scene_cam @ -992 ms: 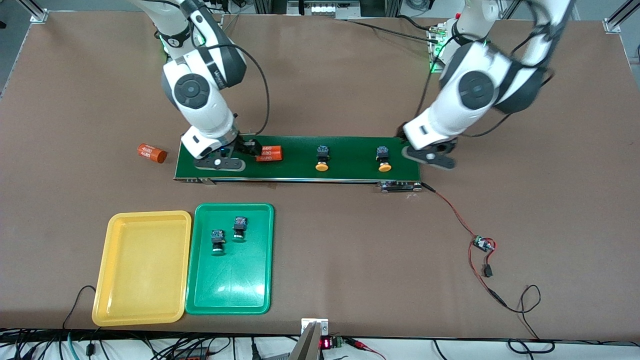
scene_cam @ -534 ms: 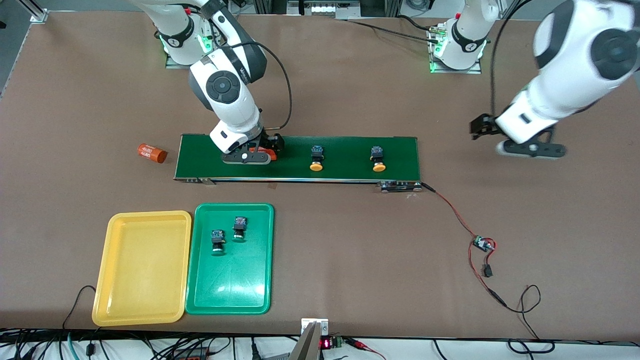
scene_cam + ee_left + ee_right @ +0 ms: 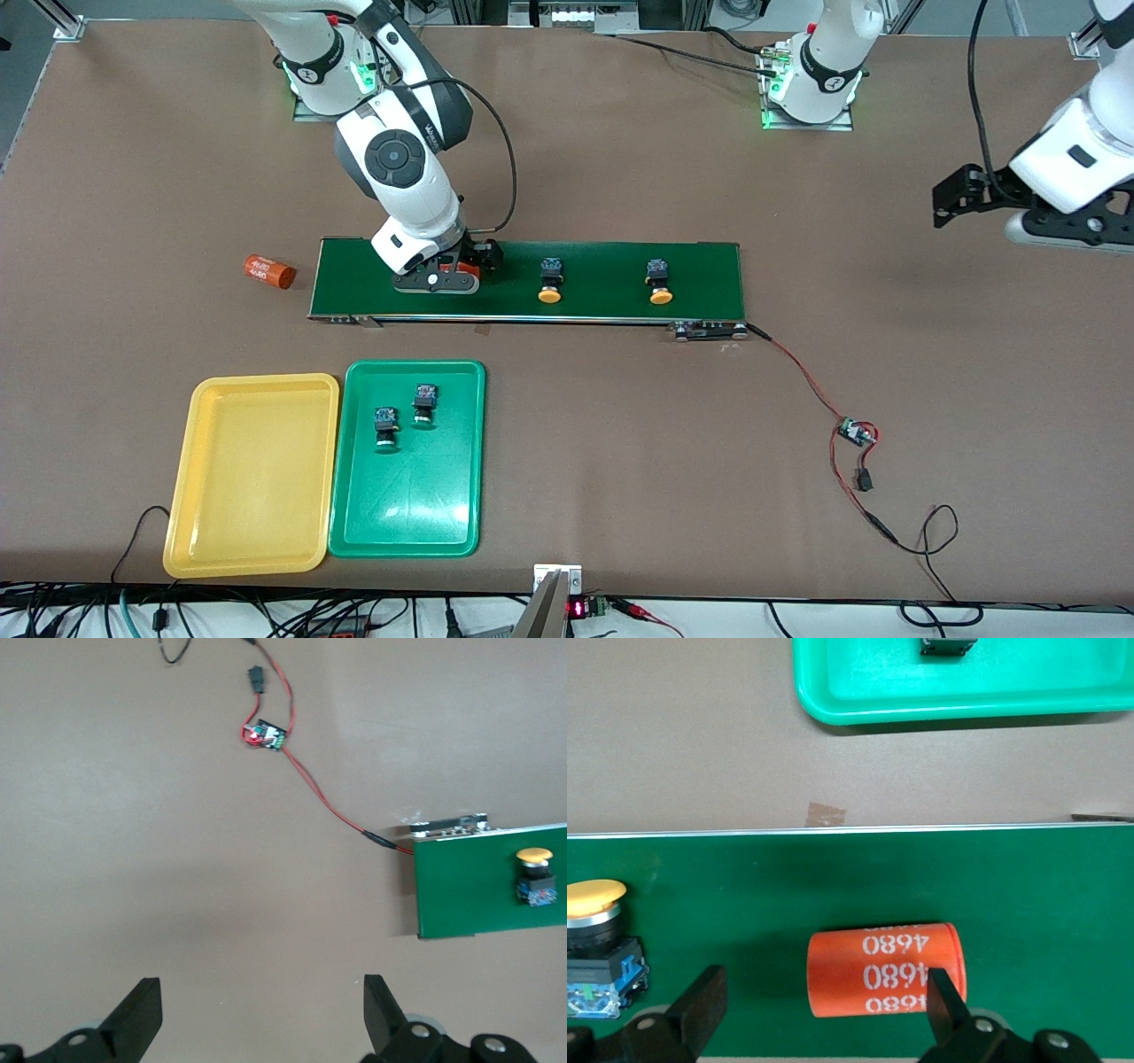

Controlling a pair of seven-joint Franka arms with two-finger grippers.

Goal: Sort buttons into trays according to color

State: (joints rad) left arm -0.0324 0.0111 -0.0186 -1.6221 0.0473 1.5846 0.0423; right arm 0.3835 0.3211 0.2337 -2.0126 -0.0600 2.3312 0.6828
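Observation:
Two buttons with yellow-orange caps (image 3: 550,282) (image 3: 659,283) lie on the dark-green belt (image 3: 602,306). Two green-capped buttons (image 3: 384,428) (image 3: 424,405) lie in the green tray (image 3: 407,523). Beside it the yellow tray (image 3: 252,474) holds nothing. My right gripper (image 3: 441,276) hangs low over the belt, open, with an orange printed cylinder (image 3: 886,967) below its jaws (image 3: 826,985); one finger (image 3: 943,992) overlaps the cylinder's end. One yellow-capped button (image 3: 594,930) lies just outside the jaws. My left gripper (image 3: 1063,237) is open and empty (image 3: 261,992) over bare table past the belt's end.
A second orange cylinder (image 3: 268,272) lies on the table off the belt's end toward the right arm. A red-and-black wire with a small circuit board (image 3: 856,432) runs from the belt's other end (image 3: 469,886) toward the front camera.
My left arm swung away from the belt's end, out over the table. My right gripper slid along the belt to over the orange cylinder. Both yellow-capped buttons drifted toward the right arm's end.

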